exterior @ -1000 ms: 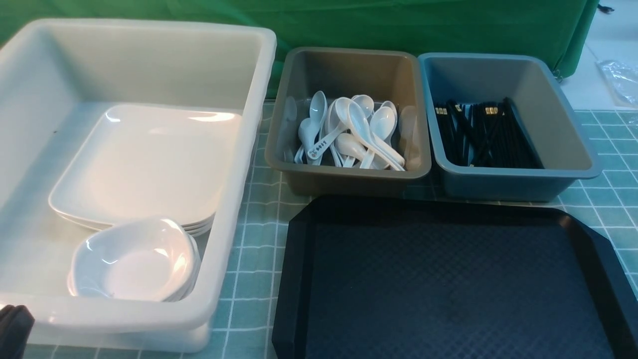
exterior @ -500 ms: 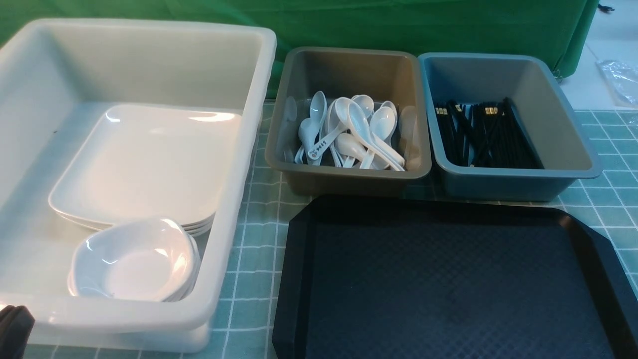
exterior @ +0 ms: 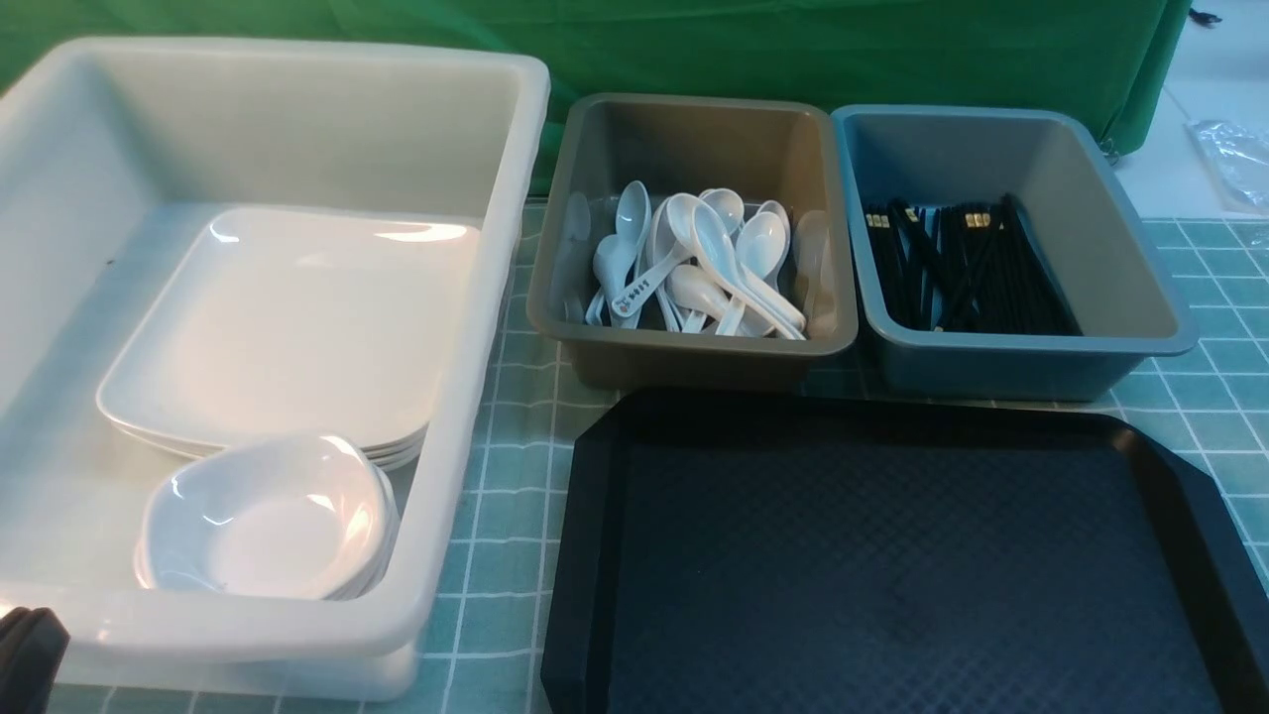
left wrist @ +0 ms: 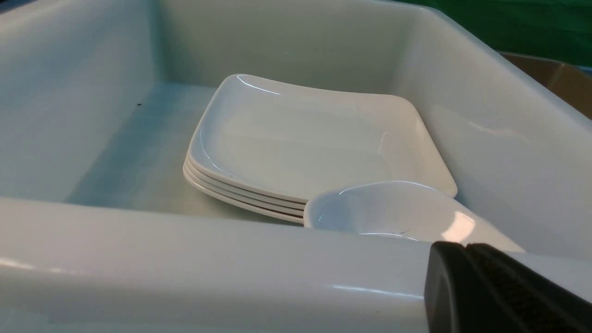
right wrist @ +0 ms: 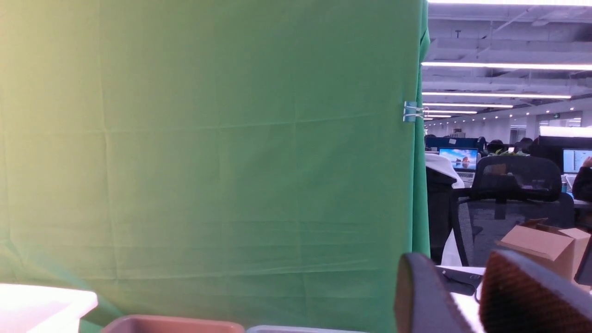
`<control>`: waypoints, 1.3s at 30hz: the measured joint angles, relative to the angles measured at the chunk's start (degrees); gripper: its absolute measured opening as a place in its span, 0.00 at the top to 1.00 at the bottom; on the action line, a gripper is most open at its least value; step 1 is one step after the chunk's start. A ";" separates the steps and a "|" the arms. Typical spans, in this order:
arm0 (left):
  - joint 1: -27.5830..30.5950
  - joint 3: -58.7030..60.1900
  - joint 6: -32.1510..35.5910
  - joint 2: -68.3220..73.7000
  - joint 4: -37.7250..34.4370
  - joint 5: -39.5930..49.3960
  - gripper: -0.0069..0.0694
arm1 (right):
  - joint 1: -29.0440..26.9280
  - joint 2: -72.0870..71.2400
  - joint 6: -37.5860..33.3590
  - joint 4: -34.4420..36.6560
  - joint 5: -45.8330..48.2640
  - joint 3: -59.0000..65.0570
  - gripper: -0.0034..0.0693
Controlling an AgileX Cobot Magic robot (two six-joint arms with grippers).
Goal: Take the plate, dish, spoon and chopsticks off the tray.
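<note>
The black tray lies at the front right with its textured floor bare. White plates are stacked inside the white tub, and small deep dishes sit nested at the stack's near corner. The left wrist view shows the same plates and top dish. Spoons lie heaped in the brown-grey tub. Black chopsticks lie in the blue-grey tub. My left gripper is shut and empty just outside the white tub's near wall. My right gripper is open, empty, facing the green cloth.
A green backdrop hangs behind the three tubs, which stand side by side on a teal checked tablecloth. The white tub's near wall rises between my left gripper and the dishes. An office with chairs shows beyond the cloth in the right wrist view.
</note>
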 joint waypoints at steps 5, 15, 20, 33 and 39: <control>0.00 0.00 0.00 0.00 0.00 0.00 0.89 | 0.00 -1.08 -6.04 0.00 6.97 1.29 0.62; 0.00 0.00 0.00 0.00 0.00 0.00 0.89 | -0.05 -4.10 -11.17 -0.55 9.65 22.43 0.62; 0.04 0.00 0.04 -0.08 0.00 0.00 0.89 | -0.51 -5.34 -1.15 -3.43 17.47 25.30 0.62; 0.11 0.00 0.04 -0.08 0.00 0.05 0.89 | -0.51 -5.34 5.19 -4.90 17.66 25.30 0.62; 0.11 0.00 0.04 -0.08 0.00 0.05 0.89 | -0.51 -5.34 5.12 -4.93 17.66 25.30 0.62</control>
